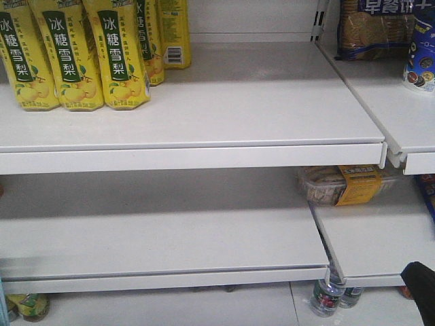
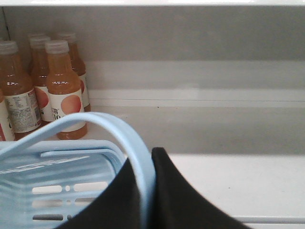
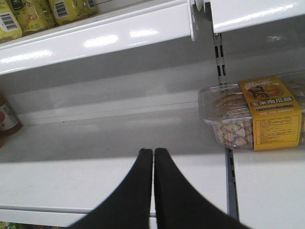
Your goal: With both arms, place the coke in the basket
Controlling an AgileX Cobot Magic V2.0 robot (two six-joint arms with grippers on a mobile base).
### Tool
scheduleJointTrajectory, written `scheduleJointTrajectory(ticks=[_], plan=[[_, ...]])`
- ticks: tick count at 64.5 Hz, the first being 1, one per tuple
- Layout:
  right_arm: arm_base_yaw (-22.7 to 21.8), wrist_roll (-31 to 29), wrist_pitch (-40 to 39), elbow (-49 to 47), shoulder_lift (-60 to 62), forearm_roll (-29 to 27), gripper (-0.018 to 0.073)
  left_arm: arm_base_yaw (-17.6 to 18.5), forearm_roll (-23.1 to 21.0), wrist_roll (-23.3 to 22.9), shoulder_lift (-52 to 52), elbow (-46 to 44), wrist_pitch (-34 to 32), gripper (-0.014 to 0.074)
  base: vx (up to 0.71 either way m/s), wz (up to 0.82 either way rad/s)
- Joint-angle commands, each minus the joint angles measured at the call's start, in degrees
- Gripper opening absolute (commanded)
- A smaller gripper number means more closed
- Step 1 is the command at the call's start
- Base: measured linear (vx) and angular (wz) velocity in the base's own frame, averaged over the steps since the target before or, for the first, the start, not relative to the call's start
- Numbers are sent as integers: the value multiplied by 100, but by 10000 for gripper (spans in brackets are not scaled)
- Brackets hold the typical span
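Observation:
In the left wrist view the light blue basket [image 2: 57, 153] hangs at the lower left, its slotted wall showing. Its handle [image 2: 102, 120] arches up and runs down between the two black fingers of my left gripper [image 2: 144, 158], which is shut on it. My right gripper [image 3: 153, 150] is shut with nothing between its fingers, hovering over the front of a bare white shelf board [image 3: 71, 176]. A black bit of an arm [image 1: 419, 291] shows at the bottom right of the front view. No coke can be made out in any view.
Yellow pear-drink cartons [image 1: 68, 54] stand on the upper shelf at left. Peach-coloured drink bottles [image 2: 62, 90] stand behind the basket. A clear biscuit box with a yellow label [image 3: 252, 114] lies on the right shelf section. Small bottles [image 1: 327, 297] peek out under the lowest shelf.

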State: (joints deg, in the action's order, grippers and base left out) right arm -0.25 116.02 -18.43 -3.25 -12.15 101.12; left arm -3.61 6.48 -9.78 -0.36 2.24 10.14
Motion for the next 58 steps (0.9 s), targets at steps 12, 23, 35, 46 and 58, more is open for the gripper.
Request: scheduleJointTrajectory(ticks=[12, 23, 35, 46, 58], plan=[[-23, -34, 105, -152, -54, 73, -4, -3, 215, 235, -120, 10, -938, -6, 0, 0], [-23, -34, 105, -152, -54, -92, -4, -3, 215, 235, -120, 10, -938, -6, 0, 0], [-23, -67, 113, -152, -54, -1885, -4, -3, 215, 235, -120, 10, -938, -6, 0, 0], [-23, -1070, 608, -152, -54, -4756, -4, -3, 215, 235, -120, 10, -938, -6, 0, 0], [-23, -1776, 1099, -152, -54, -6310, -4, -3, 215, 235, -120, 10, -938, -6, 0, 0]])
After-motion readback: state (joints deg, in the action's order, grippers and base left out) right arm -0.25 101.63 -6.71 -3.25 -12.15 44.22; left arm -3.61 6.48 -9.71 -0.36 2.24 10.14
